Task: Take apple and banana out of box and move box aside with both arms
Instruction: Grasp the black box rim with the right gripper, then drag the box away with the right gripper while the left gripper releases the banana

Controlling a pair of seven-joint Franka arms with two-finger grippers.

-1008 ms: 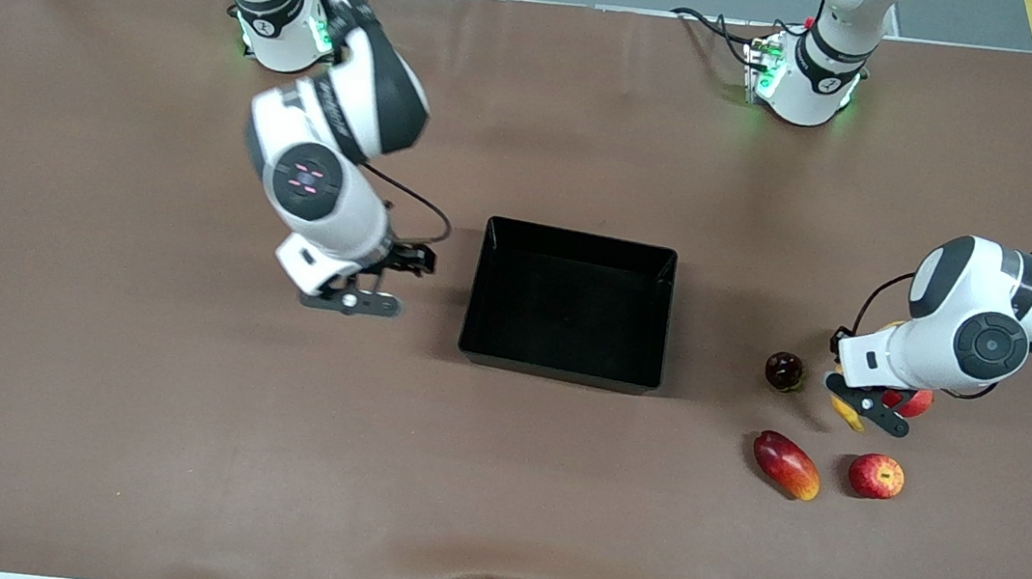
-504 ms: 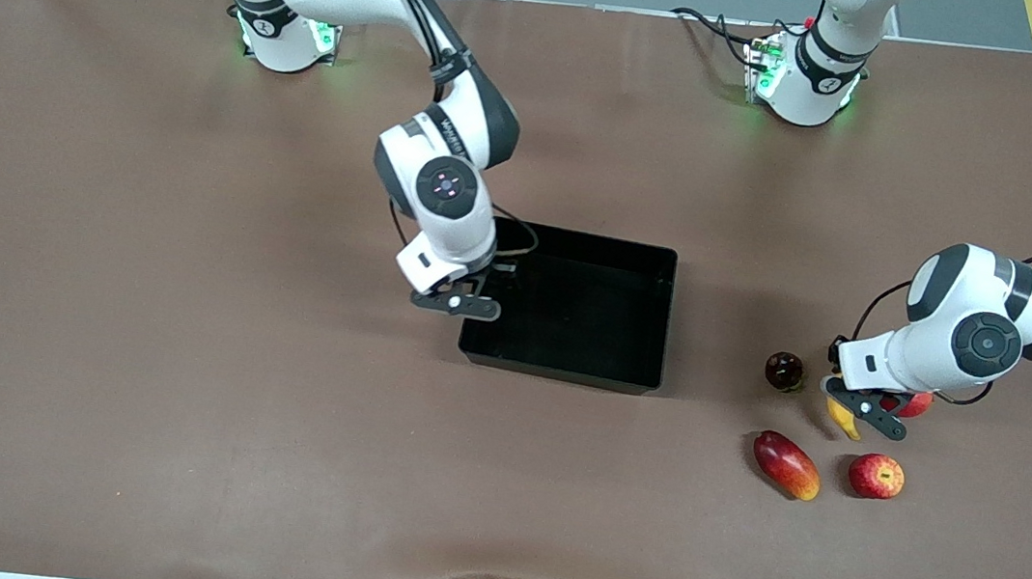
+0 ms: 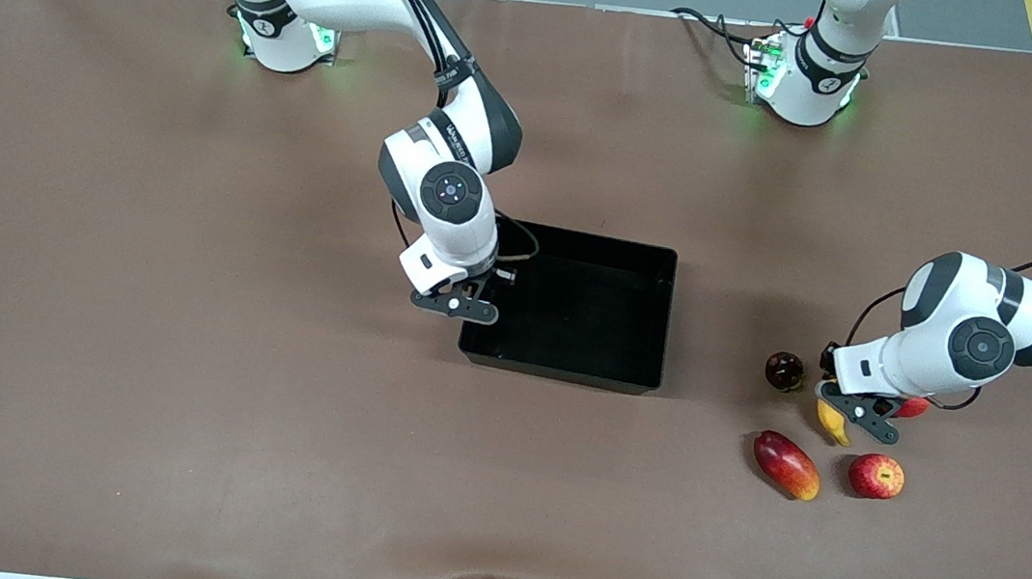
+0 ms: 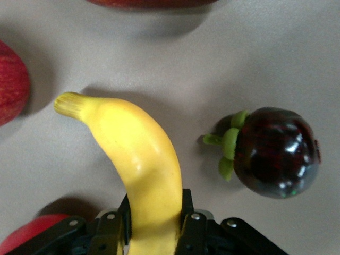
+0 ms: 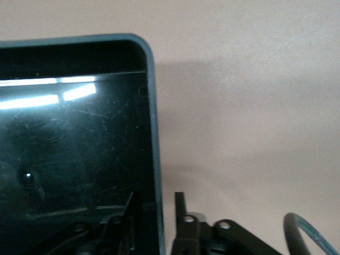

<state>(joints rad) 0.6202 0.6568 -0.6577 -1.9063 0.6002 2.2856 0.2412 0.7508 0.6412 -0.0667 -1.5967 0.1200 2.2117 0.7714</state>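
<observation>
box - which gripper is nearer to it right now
Right. The right gripper is at the box wall toward the right arm's end, one finger inside and one outside. The left gripper is off by the fruit, shut on the banana.

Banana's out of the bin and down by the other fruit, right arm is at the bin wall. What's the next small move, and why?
Probably open the left gripper and lift clear. It is shut on the banana, which looks to rest on the table beside the dark fruit, and the box is empty. The right gripper straddles the box wall, so the left arm isn't needed there next.
</observation>
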